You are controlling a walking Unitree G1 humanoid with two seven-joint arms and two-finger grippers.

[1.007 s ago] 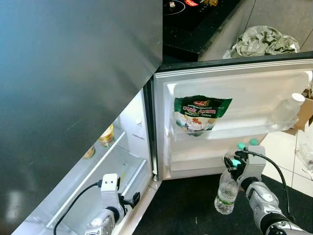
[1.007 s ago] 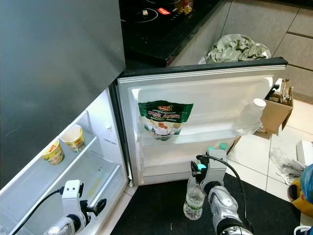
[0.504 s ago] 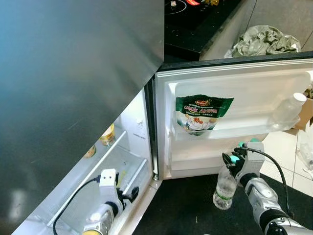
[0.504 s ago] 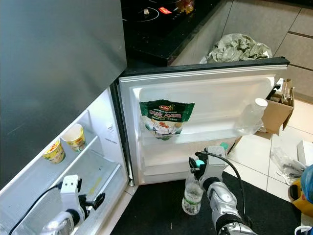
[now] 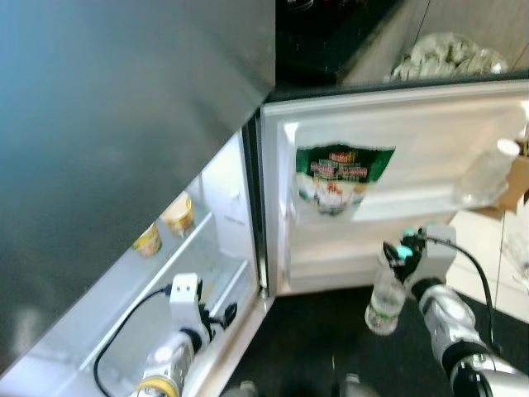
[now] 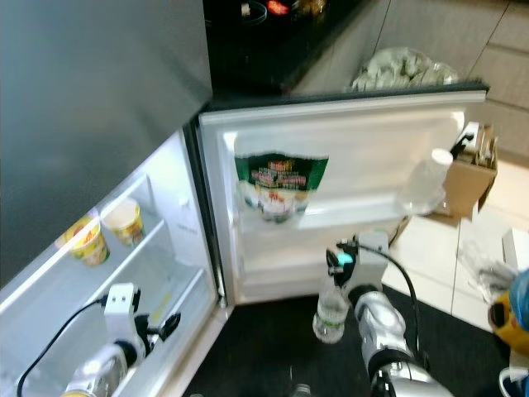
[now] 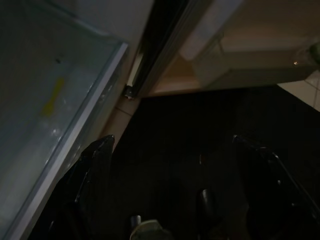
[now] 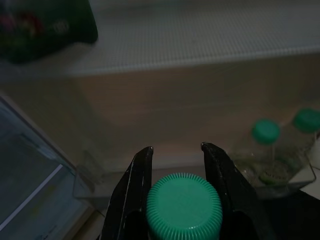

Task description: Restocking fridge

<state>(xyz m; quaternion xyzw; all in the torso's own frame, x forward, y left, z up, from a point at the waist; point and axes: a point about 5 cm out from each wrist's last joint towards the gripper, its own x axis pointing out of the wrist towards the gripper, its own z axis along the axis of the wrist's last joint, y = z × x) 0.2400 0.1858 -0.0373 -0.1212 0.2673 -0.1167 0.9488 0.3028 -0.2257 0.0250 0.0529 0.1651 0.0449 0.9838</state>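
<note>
Currently the fridge (image 5: pixel 124 124) is seen filling the left of the frame, its open door (image 5: pixel 430 149) spread across the upper right. A green pouch (image 5: pixel 340 175) is held in the upper door shelf at centre, with a clear bottle (image 5: pixel 488 172) leaning at the right edge. Two cups (image 6: pixel 103 231) are seen on the inner shelf, left. The water bottle (image 5: pixel 385 291) is gripped at its neck by the right gripper (image 8: pixel 176 165), lower right, just below the door. The left gripper (image 7: pixel 175 165), lower left, is spread apart, holding nothing.
</note>
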